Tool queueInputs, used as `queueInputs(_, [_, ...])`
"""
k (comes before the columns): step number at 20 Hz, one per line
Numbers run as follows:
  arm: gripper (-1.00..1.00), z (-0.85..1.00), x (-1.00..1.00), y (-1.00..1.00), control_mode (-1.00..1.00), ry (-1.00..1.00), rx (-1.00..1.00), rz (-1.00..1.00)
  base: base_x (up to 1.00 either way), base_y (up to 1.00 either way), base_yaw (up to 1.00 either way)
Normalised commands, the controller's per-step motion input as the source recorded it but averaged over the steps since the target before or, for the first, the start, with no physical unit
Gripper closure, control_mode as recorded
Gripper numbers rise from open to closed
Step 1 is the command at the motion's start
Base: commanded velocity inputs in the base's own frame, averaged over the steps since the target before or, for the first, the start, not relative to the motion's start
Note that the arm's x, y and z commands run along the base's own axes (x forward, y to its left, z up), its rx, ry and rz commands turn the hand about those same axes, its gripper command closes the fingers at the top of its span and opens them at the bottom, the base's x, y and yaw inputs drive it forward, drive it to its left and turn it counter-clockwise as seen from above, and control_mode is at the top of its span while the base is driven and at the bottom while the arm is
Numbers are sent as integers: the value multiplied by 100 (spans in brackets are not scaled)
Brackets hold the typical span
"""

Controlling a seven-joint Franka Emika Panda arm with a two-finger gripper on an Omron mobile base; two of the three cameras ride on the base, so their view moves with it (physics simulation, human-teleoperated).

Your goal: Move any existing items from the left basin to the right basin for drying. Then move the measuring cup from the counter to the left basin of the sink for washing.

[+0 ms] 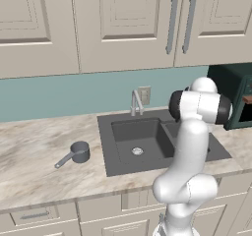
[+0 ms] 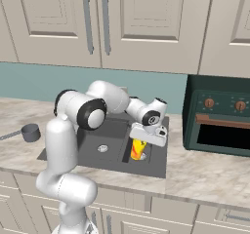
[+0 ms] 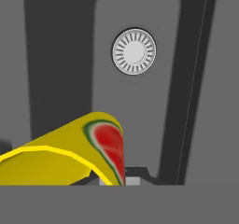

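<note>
Yellow cup [image 2: 138, 149] held over the right basin [image 3: 135, 97]
End effector [image 2: 141, 141] is clamped on it; measuring cup [image 1: 78, 152] sits on the table [image 1: 34, 156], far left.

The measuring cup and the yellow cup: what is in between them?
The wide left basin lies between the measuring cup and the yellow cup, seen in the right base view.

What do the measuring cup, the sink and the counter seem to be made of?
The measuring cup looks like dark grey metal, with a faint sheen and a thin straight handle. The sink seems a matte dark grey composite, with no glare; only its drain shines silver. The counter looks like polished marbled stone, with beige and grey veins.
</note>
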Motion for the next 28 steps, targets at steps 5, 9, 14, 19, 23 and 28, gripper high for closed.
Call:
queueInputs(5, [100, -16, 1, 3, -100, 0, 1, 0, 0, 0, 0])
queueInputs(9, [100, -12, 0, 8, -100, 0, 0, 0, 0, 0, 0])
queueInputs(14, [100, -11, 0, 16, -100, 0, 0, 0, 0, 0, 0])
queueInputs(19, [100, -12, 0, 22, -100, 0, 0, 0, 0, 0, 0])
queueInputs(23, [100, -16, 0, 25, -100, 0, 0, 0, 0, 0, 0])
queueInputs(28, [100, -19, 0, 25, -100, 0, 0, 0, 0, 0, 0])
